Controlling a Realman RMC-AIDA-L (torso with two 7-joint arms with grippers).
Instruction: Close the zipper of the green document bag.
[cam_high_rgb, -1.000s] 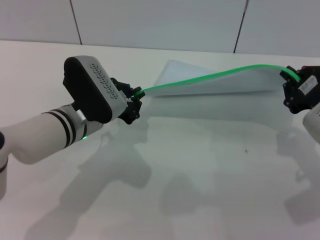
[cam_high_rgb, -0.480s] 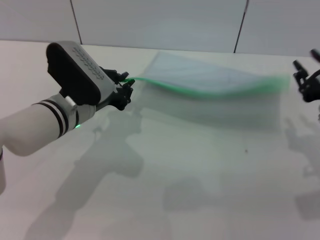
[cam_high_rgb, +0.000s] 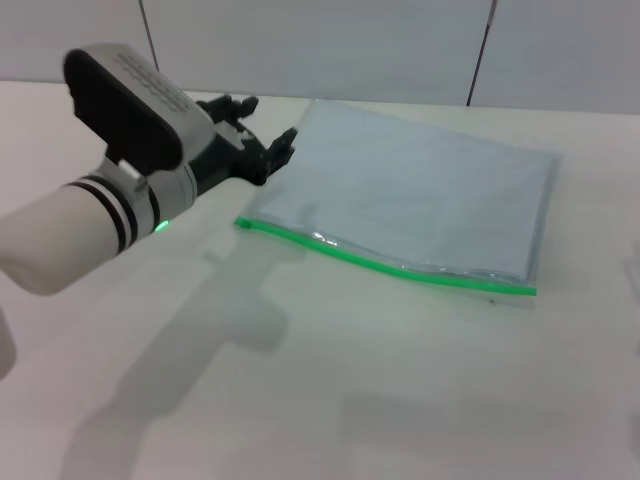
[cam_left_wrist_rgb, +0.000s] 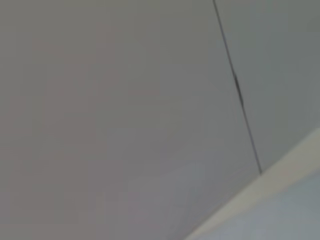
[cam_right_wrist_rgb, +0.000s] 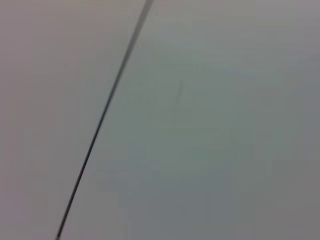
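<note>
The green document bag (cam_high_rgb: 420, 205) lies flat on the white table (cam_high_rgb: 330, 390), a translucent pale blue-grey pouch. Its zipper (cam_high_rgb: 385, 262) runs as a bright green strip along the near long edge, from the left corner to the right corner. My left gripper (cam_high_rgb: 255, 135) hovers just left of the bag's far left corner, open, with nothing between its fingers. The right gripper is out of the head view. Both wrist views show grey wall panels and a seam, the left one also the table's edge and a bit of the bag.
A grey panelled wall (cam_high_rgb: 320, 45) rises behind the table's far edge. The left arm (cam_high_rgb: 90, 225) stretches across the table's left side and casts a shadow in front of the bag.
Both grippers let go of the raised zipper edge and the bag dropped flat onto the table. The left gripper opened and drew back to the left; the right arm left the view.
</note>
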